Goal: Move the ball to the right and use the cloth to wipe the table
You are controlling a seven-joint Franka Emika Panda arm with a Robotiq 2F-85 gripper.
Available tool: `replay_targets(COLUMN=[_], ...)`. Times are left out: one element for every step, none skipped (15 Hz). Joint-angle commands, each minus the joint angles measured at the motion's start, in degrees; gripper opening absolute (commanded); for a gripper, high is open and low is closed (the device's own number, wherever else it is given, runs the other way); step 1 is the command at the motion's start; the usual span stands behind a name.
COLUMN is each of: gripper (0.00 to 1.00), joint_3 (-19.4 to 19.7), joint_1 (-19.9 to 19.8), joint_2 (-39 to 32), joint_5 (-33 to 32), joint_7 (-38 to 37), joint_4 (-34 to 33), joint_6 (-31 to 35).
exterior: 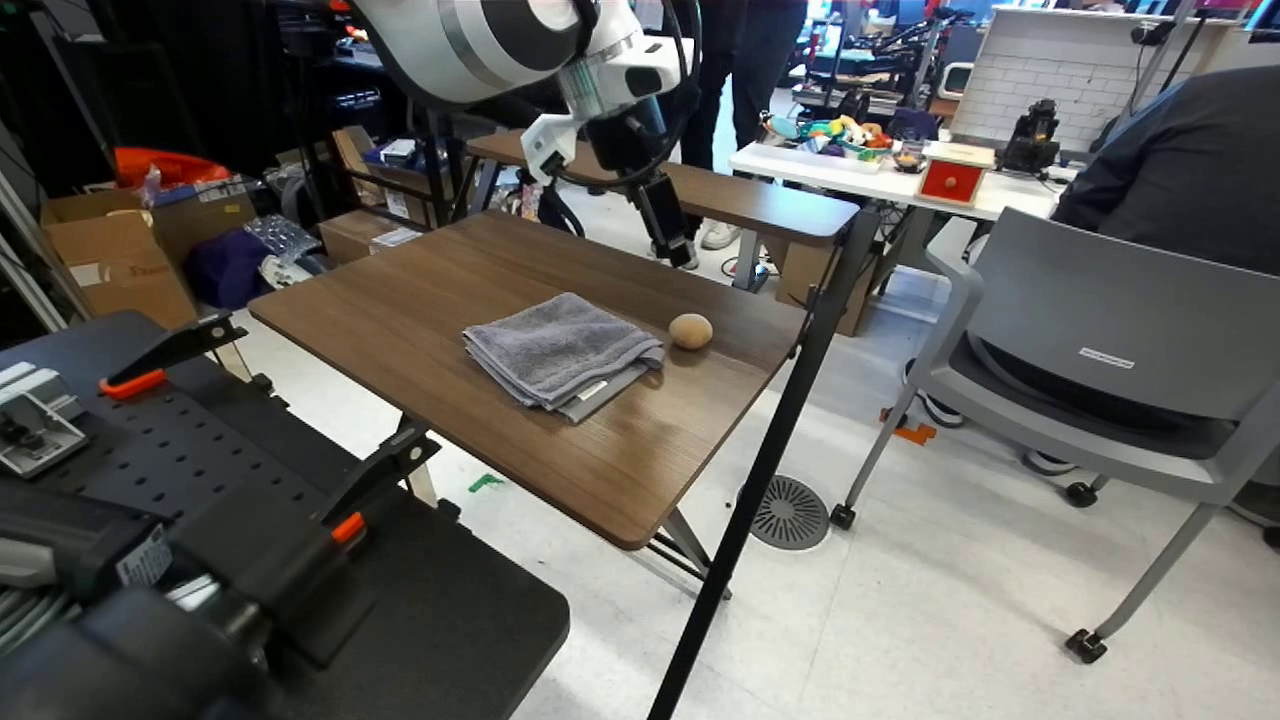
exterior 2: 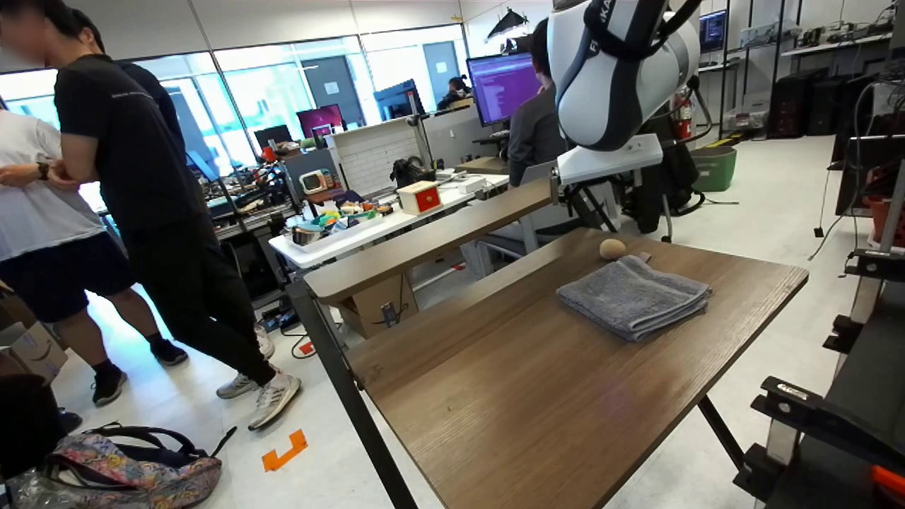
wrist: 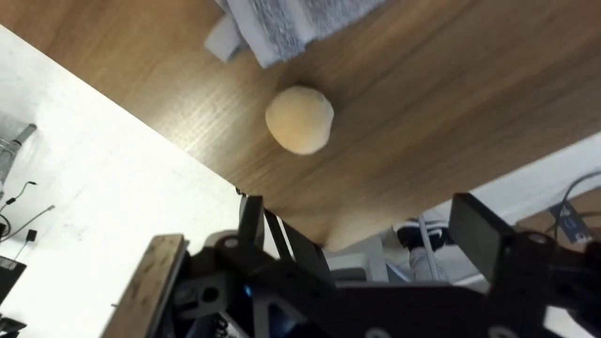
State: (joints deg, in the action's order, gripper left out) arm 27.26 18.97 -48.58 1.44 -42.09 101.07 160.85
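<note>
The tan ball (exterior: 690, 331) rests on the brown wood-grain table (exterior: 400, 300), a small gap away from a corner of the cloth. Grey, folded and slightly rumpled, the cloth (exterior: 565, 345) lies flat with a tag showing at its edge. In an exterior view the ball (exterior 2: 612, 249) sits just past the cloth (exterior 2: 634, 297). My gripper (exterior: 678, 255) hangs above the table, near the ball. In the wrist view, the gripper (wrist: 358, 198) has its fingers wide apart with nothing between them; the ball (wrist: 299, 120) lies ahead of them and part of the cloth (wrist: 300, 23) shows farther off.
A raised narrow shelf (exterior: 770, 195) runs along the table's far side, with a slanted black leg (exterior: 765, 450) at the table's end. A grey chair (exterior: 1110, 340) holds a seated person nearby. A black bench (exterior: 440, 590) with clamps stands alongside. People stand behind (exterior 2: 141, 177).
</note>
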Motion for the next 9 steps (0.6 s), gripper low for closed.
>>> replay_targets(gripper=[1.00, 1.00, 1.00, 1.00, 1.00, 1.00, 1.00, 1.00, 1.00], joint_3=[-5.1, -7.8, -10.2, -13.7, -16.4, -19.2, -21.6, -24.5, -27.5], joint_1=[-0.6, -1.9, -3.2, -5.3, -7.0, -8.8, -10.5, -12.7, -15.1], joint_2=[9.2, 10.7, 11.7, 12.1, 12.0, 12.0, 11.4, 11.3, 10.6], joint_5=[-2.6, -2.6, -2.2, -0.6, 1.0, 2.8, 4.8, 7.2, 9.5], joint_7=[4.8, 7.1, 9.2, 11.8, 13.4, 15.0, 16.5, 18.5, 20.6], joint_4=[10.9, 13.3, 14.7, 15.7, 16.1, 16.8, 17.4, 18.1, 18.4], joint_6=[-5.2, -4.5, -4.4, -3.0, -2.4, -1.1, 1.8, 4.2, 7.6])
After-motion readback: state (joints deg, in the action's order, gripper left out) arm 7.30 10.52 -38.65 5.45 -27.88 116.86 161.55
